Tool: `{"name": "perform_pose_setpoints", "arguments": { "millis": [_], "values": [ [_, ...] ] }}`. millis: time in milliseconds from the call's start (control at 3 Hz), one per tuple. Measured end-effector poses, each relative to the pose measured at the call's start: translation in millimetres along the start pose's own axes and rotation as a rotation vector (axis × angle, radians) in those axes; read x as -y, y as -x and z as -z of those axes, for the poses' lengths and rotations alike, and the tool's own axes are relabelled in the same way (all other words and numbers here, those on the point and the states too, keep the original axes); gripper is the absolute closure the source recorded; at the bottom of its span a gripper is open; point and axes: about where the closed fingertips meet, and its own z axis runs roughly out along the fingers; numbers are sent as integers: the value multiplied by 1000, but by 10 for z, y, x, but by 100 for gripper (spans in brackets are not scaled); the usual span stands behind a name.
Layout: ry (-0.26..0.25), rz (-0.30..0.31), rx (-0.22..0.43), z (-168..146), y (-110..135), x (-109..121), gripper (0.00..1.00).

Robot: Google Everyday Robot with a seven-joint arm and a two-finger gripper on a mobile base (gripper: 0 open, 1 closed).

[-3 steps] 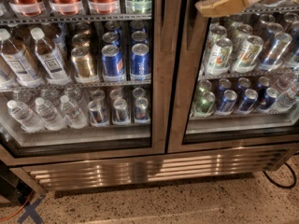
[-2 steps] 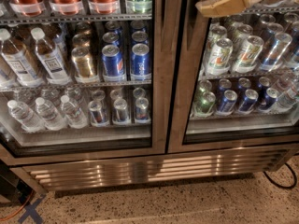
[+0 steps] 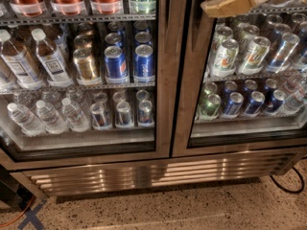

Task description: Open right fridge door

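Note:
The right fridge door (image 3: 188, 85) is a glass pane in a brushed steel frame and fills the right half of the camera view. It sits flush with the left door, its frame edge meeting the centre seam. Cans of soda stand on its shelves behind the glass (image 3: 249, 56). My gripper (image 3: 231, 3), tan and white, hangs at the top right, in front of the upper part of this door's glass, close to its left frame. The top of the gripper is cut off by the picture's edge.
The left door (image 3: 162, 71) shows water bottles, gold and blue cans. A steel grille (image 3: 144, 174) runs along the fridge's base. A black cable (image 3: 288, 185) lies on the speckled floor at right; an orange cable and blue tape (image 3: 26, 214) at bottom left.

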Motion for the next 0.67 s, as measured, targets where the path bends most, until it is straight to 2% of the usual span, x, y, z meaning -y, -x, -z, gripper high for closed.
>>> {"name": "perform_pose_setpoints", "arguments": {
  "millis": [667],
  "values": [
    [1, 1, -1, 1, -4, 7, 100]
  ]
}}
